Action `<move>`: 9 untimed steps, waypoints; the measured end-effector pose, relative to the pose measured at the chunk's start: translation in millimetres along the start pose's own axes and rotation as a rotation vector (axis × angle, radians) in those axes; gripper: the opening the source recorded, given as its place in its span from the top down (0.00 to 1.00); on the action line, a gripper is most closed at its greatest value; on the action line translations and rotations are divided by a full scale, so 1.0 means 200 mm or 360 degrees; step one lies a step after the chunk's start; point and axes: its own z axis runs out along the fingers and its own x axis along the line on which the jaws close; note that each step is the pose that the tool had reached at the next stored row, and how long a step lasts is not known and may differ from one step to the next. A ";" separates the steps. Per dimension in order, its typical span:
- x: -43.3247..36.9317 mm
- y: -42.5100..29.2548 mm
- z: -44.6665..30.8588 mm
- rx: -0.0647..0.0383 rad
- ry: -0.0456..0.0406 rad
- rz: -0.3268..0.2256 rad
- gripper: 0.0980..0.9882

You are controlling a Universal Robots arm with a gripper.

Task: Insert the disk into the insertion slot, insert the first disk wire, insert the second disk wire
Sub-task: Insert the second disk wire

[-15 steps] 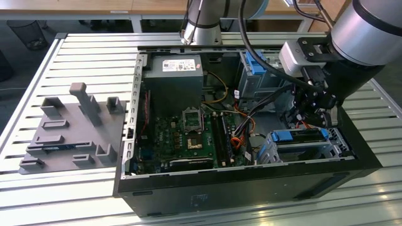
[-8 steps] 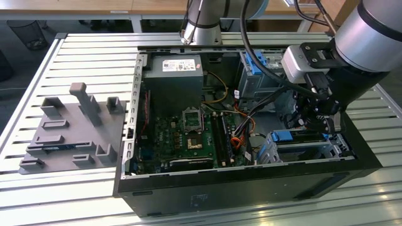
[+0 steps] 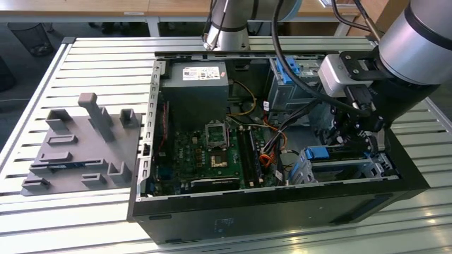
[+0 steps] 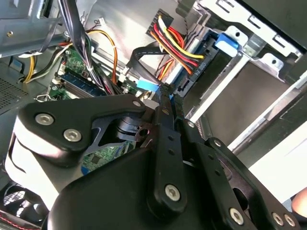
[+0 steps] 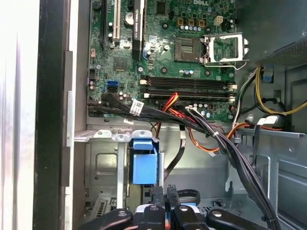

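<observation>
The gripper [image 4: 168, 103], jaws pinched on a small blue connector [image 4: 147, 85] (probably a disk wire), hovers beside the insertion slot [image 4: 249, 91] for plugging in.

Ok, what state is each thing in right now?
Black metal computer case: side open.
Silver disk in blue plastic carrier: seated in the perforated grey metal cage.
Square silver processor socket: cover flipped open, empty.
Tool: shut, apparently on the black flat cable's blue plug.

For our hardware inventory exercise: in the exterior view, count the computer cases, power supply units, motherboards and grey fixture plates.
computer case: 1
power supply unit: 1
motherboard: 1
grey fixture plate: 1
Total: 4
</observation>
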 end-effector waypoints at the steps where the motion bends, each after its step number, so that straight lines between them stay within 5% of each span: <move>1: 0.007 0.000 -0.001 0.0000 0.0000 0.0000 0.94; 9: 0.030 -0.014 0.002 0.0002 0.0000 0.0013 0.94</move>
